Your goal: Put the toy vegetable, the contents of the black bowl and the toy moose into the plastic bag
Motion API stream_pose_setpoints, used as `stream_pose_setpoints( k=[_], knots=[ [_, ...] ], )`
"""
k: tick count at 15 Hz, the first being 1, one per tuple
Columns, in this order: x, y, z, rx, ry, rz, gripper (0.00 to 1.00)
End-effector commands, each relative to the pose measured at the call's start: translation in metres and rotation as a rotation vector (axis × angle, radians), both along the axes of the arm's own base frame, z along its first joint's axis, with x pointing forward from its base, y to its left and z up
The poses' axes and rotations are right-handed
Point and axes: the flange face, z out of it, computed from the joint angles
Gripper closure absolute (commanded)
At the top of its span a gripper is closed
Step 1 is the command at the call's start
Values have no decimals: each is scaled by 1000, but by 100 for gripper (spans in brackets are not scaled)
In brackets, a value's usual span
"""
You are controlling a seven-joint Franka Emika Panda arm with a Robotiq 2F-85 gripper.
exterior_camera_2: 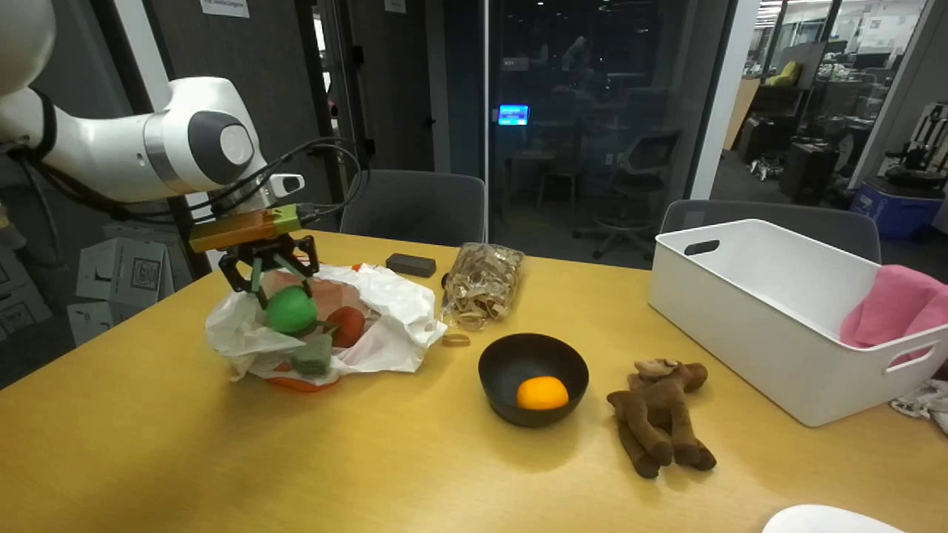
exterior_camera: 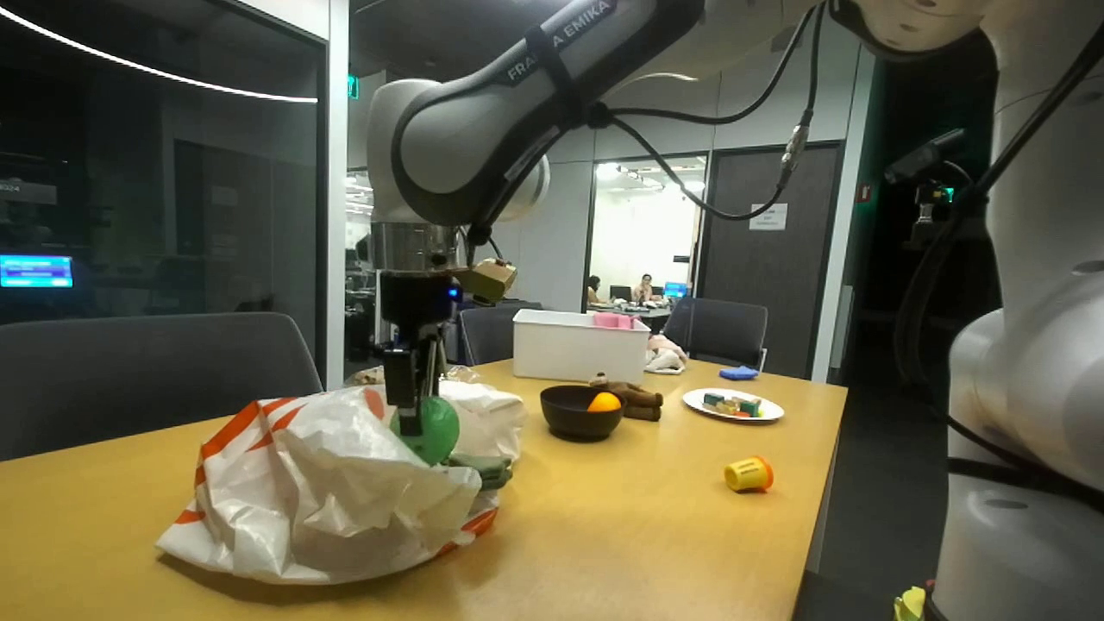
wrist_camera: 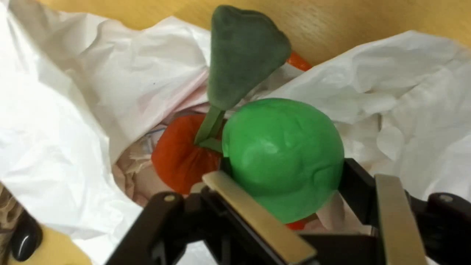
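Plainly, in an exterior view, the claw (exterior_camera_2: 284, 294) grasps a green ball (exterior_camera_2: 291, 312) over the plastic bag (exterior_camera_2: 396, 311), well apart from the toy moose (exterior_camera_2: 659, 414) and the black bowl (exterior_camera_2: 500, 381) holding an orange ball (exterior_camera_2: 543, 393). In an exterior view, the arm (exterior_camera: 517, 95) above the claw reads "FRANKA EMIKA", part-hidden. The wrist view shows the toy vegetable (wrist_camera: 244, 59) just beyond the claw.

Bowl (exterior_camera_2: 518, 363) between bag (exterior_camera_2: 396, 314) and moose (exterior_camera_2: 655, 414)

In an exterior view, you have the bag near the far-left corner of the table (exterior_camera_2: 370, 459), toy vegetable (exterior_camera_2: 312, 355) across its rim. Right of it stands the bowl, one toy food (exterior_camera_2: 543, 394) inside; the moose lies between bowl and box (exterior_camera_2: 740, 333).
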Motion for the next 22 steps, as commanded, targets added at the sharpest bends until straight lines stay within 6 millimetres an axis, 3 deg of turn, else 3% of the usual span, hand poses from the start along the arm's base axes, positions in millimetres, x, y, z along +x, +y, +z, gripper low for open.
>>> stream_pose_setpoints(
  k=[1, 6, 7, 9, 12, 15, 19, 22],
  knots=[
    [11, 2, 8, -22, -99, 78, 51],
    [21, 6, 5, 109, -166, 60, 51],
    [23, 4, 5, 119, -173, 53, 11],
    [28, -4, 8, 134, -184, 3, 1],
    [30, -22, 22, 90, -205, -73, 0],
    [23, -40, 50, 37, -249, -171, 0],
    [12, -91, 97, 9, -255, -415, 0],
    [11, -149, 121, 48, -255, -578, 0]
  ],
)
